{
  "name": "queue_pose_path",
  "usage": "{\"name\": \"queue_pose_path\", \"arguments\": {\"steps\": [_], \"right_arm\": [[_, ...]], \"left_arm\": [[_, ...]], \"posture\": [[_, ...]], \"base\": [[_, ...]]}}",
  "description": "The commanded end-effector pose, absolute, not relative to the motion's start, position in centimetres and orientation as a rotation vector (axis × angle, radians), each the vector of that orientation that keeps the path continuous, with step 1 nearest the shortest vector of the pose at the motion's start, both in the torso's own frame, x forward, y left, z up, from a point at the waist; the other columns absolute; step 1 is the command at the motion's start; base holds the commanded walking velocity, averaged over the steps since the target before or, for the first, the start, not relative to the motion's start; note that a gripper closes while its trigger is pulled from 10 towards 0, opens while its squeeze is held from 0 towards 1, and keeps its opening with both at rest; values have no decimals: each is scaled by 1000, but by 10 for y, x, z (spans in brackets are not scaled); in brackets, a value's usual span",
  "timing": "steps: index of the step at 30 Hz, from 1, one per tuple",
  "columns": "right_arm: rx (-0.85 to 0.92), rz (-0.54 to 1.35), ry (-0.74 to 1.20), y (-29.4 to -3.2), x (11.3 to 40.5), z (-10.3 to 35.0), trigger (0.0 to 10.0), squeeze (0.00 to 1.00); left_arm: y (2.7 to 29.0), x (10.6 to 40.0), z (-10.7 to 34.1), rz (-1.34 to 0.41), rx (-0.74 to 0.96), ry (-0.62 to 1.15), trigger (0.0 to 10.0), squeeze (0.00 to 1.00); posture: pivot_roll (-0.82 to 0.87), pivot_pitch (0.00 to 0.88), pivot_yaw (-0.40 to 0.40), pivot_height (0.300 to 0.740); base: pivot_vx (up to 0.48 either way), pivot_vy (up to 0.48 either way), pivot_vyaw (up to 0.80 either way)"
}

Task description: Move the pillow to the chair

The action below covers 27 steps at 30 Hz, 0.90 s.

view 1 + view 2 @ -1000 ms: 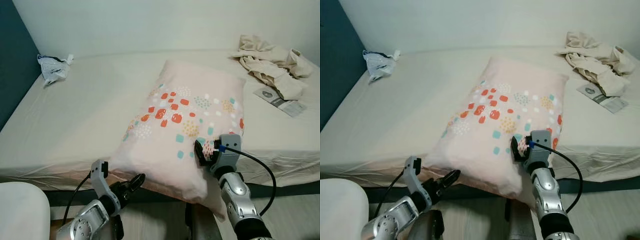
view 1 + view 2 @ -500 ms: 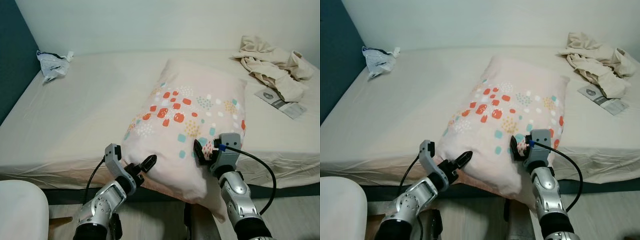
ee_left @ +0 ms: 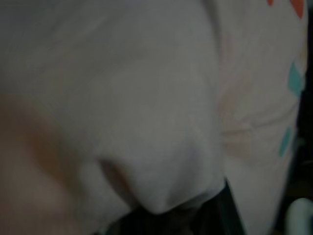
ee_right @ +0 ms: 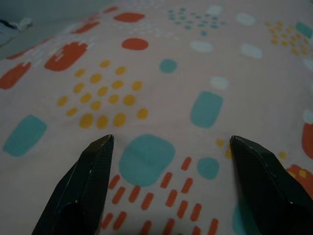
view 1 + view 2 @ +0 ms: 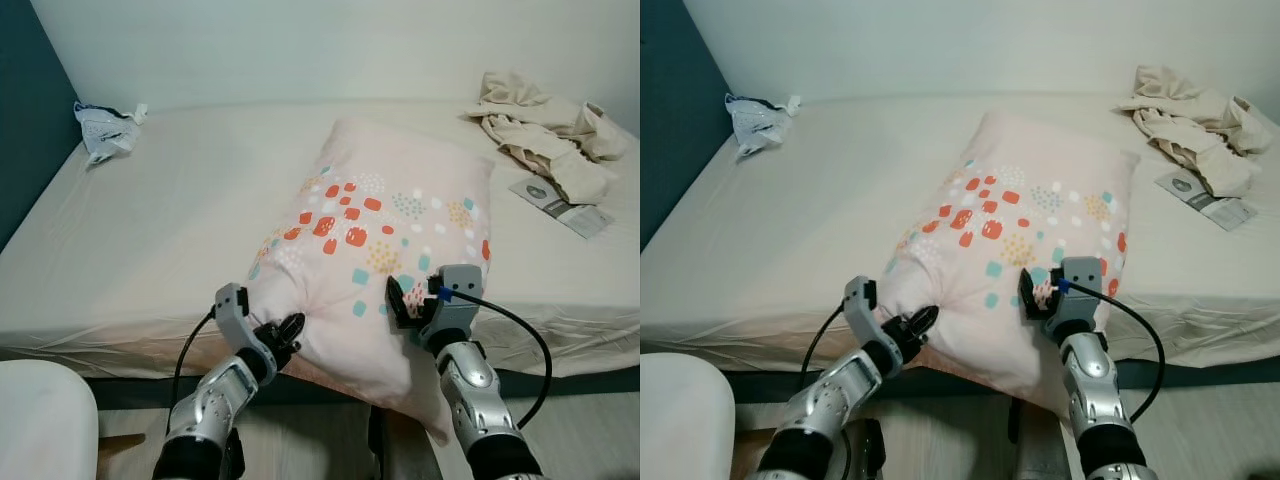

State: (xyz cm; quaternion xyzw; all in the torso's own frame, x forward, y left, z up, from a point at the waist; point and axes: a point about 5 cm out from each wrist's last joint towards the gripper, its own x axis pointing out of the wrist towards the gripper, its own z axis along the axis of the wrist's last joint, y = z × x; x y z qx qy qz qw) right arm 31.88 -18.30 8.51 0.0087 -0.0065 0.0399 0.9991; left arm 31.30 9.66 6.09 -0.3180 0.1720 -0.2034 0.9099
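Here, pillow (image 5: 385, 240): we see it on the bed (image 5: 160, 220), its near edge overhanging toward us.
Left gripper (image 5: 285, 331): pressed into the near corner; we cannot tell its jaws.
Right gripper (image 4: 168, 164): jaws spread wide against the top, gripping nothing, likely bracing for a two-sided lift.

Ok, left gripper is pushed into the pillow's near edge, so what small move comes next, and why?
Probably close the left gripper on the pillow. The right gripper's fingers stand wide open against the patterned cover, gripping nothing, while the left gripper is pressed into the near left corner. The pillow lies on the bed, so lifting likely needs that corner held.
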Motion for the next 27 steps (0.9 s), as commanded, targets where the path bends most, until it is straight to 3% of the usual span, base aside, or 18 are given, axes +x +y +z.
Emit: {"name": "queue_pose_path", "arguments": {"steps": [1, 13, 15, 18, 27], "right_arm": [[26, 74, -5, -182, 316, 82, 10000, 0], [40, 33, -9, -187, 315, 81, 10000, 0], [41, 30, -11, -187, 315, 81, 10000, 0], [41, 27, -11, -187, 315, 81, 10000, 0], [35, 3, -8, -193, 314, 82, 10000, 0]], "left_arm": [[108, 324, 65, -417, -504, 349, 0, 0], [130, 381, 138, -443, -154, 181, 0, 0], [140, 396, 160, -362, 26, 132, 0, 0], [145, 401, 171, -309, 120, 99, 0, 0], [156, 416, 217, -133, 266, -70, 0, 0]], "posture": [[-57, 120, 5, 582], [-54, 112, 20, 582], [-59, 110, 25, 582], [-59, 110, 25, 582], [-62, 126, 18, 582]], "base": [[0, 0, 0], [0, 0, 0], [0, 0, 0], [0, 0, 0], [0, 0, 0]]}}
